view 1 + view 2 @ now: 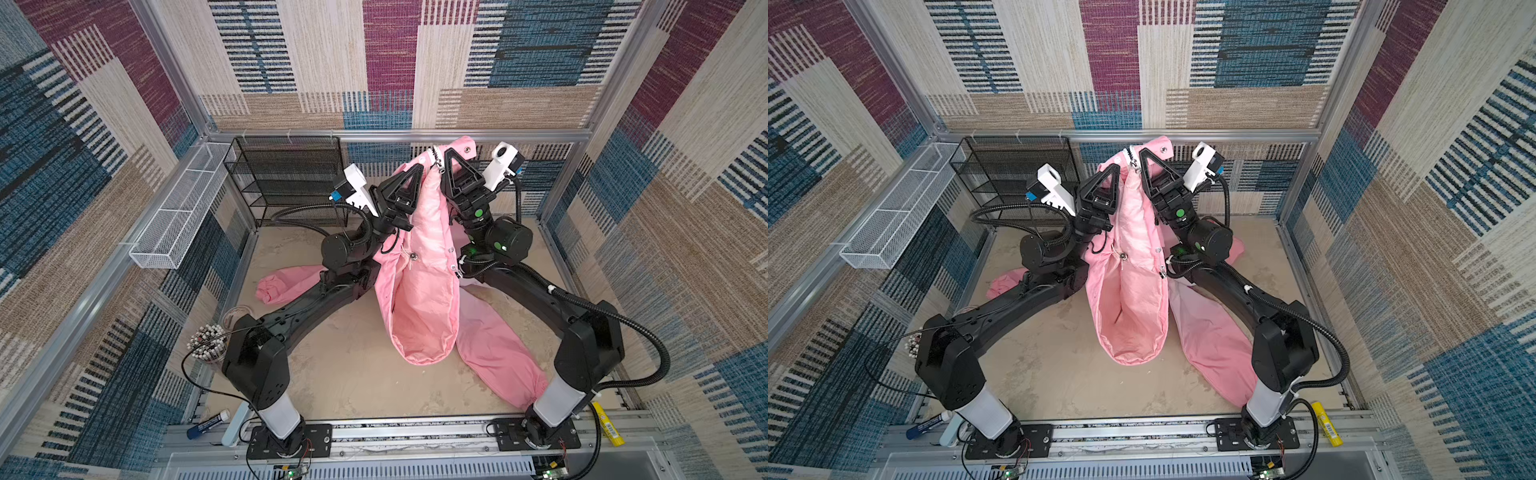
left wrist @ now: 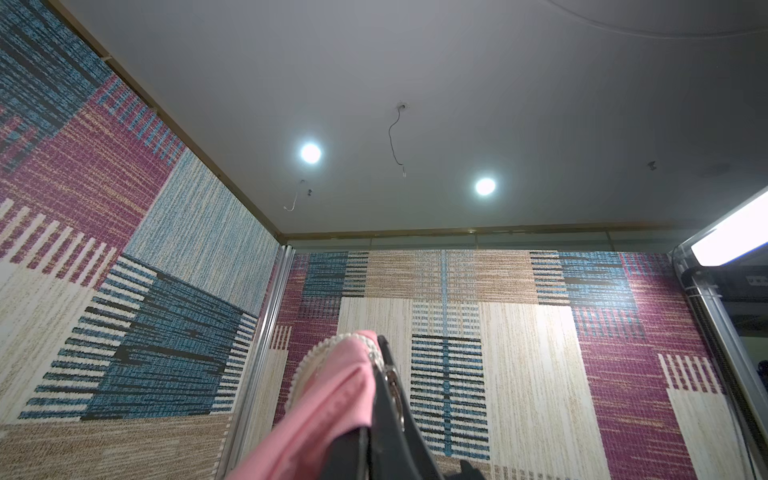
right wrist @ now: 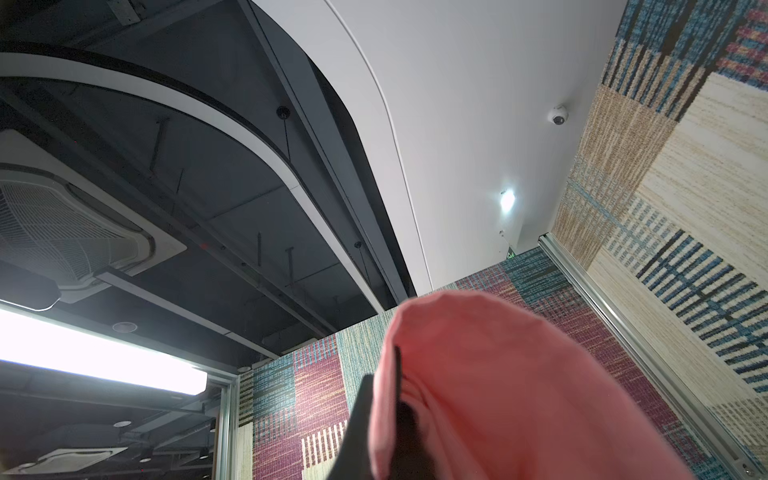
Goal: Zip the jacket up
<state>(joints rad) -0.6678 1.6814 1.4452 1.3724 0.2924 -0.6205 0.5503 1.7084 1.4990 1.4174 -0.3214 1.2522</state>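
Held aloft at far centre: large thin pink hooded jacket (image 1: 419,299), long axis hanging down toward near sandy bench (image 1: 332,374), front edges clenched separately by left pincer (image 1: 417,169) and right pincer (image 1: 449,151), just beside each other.

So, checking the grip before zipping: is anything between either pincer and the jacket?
Nothing visible does. The left pincer and the right pincer are each shut directly on raised front edges of the jacket.

We see bright, even light in both top views with soft shadows and bowed wide-angle edges, while ceiling spots (image 2: 310,153) and a strip light (image 3: 99,353) blow out and the near jacket (image 3: 498,395) blurs in wrist views.
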